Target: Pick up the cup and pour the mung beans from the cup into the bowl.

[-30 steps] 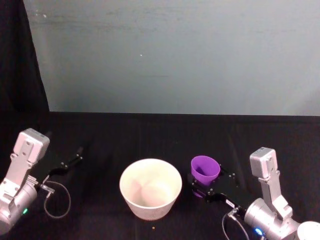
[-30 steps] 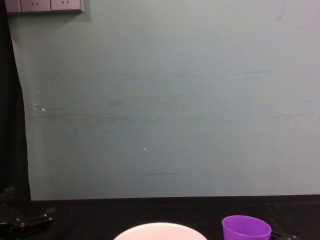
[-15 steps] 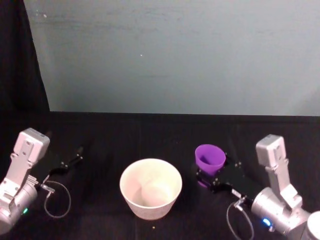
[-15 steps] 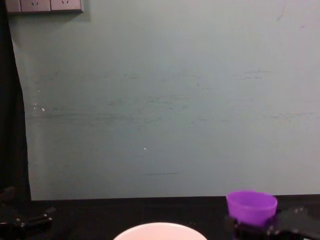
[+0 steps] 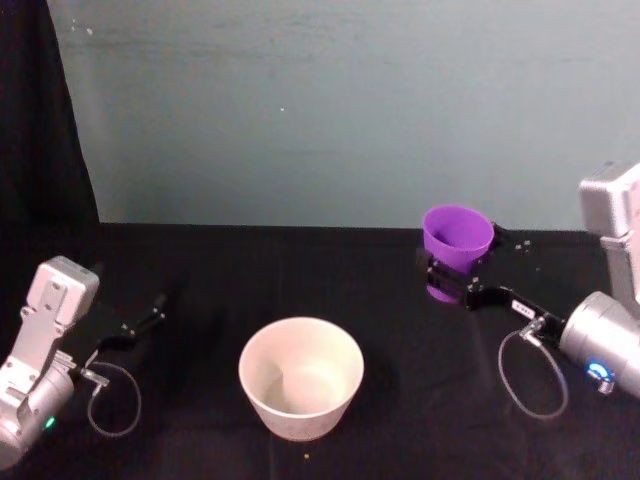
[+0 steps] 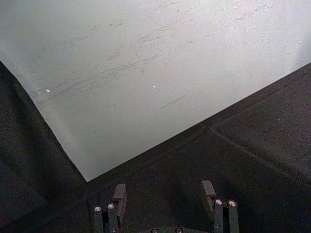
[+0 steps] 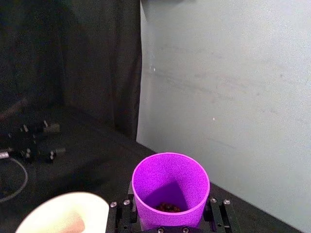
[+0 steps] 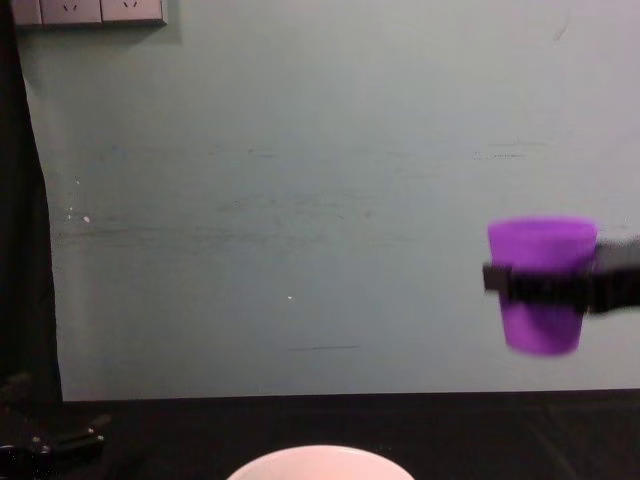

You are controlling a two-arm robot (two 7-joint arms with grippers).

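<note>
The purple cup (image 5: 457, 236) hangs upright high above the black table, to the right of the bowl and apart from it. My right gripper (image 5: 452, 277) is shut on the cup (image 8: 541, 285) around its middle. Inside the cup (image 7: 170, 190) dark mung beans (image 7: 167, 208) lie at the bottom. The white bowl (image 5: 300, 377) stands on the table at the front centre; its rim (image 8: 318, 460) shows low in the chest view and a part of it (image 7: 63, 213) in the right wrist view. My left gripper (image 6: 165, 199) rests open low at the left, holding nothing.
A pale wall panel (image 5: 340, 110) stands behind the black-covered table (image 5: 320, 270). Black cloth (image 5: 40, 110) hangs at the left. A loose cable loop (image 5: 112, 400) lies by the left arm, another (image 5: 530, 385) hangs under the right arm.
My right gripper has lifted the cup well up off the table. The bowl and the left arm have stayed put.
</note>
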